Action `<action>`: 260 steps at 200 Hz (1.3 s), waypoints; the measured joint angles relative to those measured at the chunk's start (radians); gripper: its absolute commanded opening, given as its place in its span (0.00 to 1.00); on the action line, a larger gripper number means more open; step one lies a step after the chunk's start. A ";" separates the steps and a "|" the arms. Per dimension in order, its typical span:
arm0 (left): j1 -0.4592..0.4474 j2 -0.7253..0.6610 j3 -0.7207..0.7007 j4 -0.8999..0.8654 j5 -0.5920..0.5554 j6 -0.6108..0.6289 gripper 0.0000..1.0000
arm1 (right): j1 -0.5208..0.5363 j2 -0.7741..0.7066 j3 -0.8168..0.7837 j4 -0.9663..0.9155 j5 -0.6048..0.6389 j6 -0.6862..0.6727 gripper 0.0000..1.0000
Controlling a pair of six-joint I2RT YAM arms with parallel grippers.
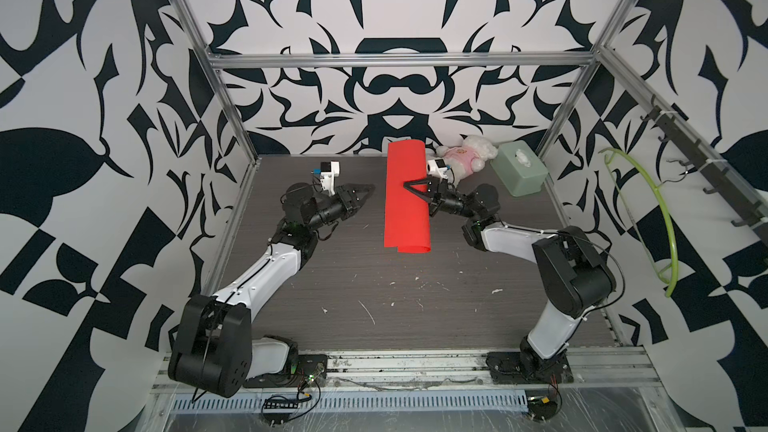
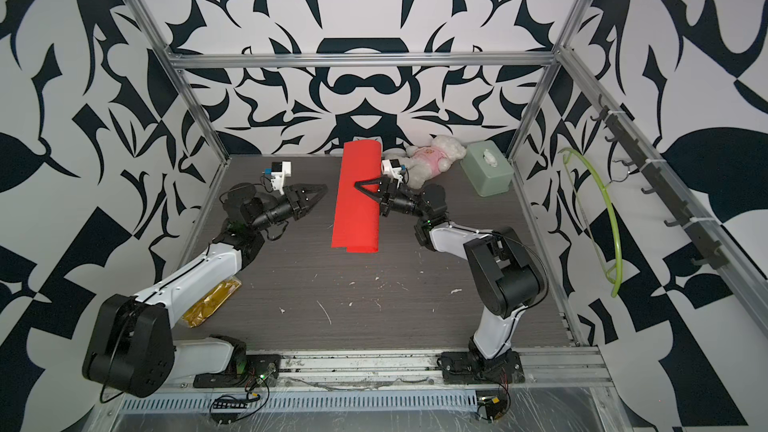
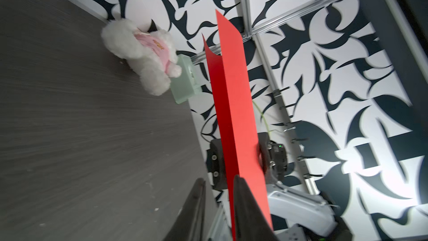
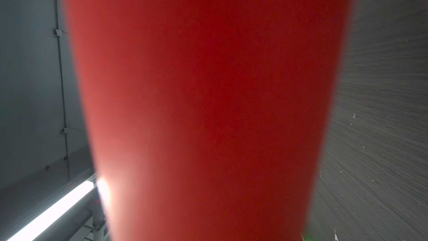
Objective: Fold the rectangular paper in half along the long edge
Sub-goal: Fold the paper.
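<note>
The paper point(image 1: 405, 226) hangs upper centre in both top views, doubled over, its lower edges slightly uneven. The right gripper point(image 1: 417, 197) clamps its rounded right edge. The left gripper point(image 1: 365, 198), jaws parted and empty, is moving just left of it. Bare table point(image 1: 374, 292) lies below.
</note>
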State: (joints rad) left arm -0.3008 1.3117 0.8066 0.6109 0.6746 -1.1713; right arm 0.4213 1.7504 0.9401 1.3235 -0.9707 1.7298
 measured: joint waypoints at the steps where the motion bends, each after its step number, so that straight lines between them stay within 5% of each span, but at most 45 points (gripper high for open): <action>1: 0.000 0.000 0.002 0.000 0.001 -0.002 0.33 | 0.000 0.000 0.001 0.002 -0.001 0.002 0.50; 99: 0.006 0.013 0.139 0.103 0.163 -0.244 0.36 | -0.002 -0.075 0.063 0.011 -0.079 0.064 0.49; 260: -0.047 -0.067 0.231 -0.287 0.214 -0.063 0.35 | -0.016 -0.121 0.102 -0.191 -0.111 -0.039 0.49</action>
State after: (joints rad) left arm -0.3473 1.2446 1.0374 0.3241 0.8883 -1.2343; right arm 0.4049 1.6295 1.0424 1.1324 -1.0821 1.6909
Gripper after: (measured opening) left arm 0.350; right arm 0.488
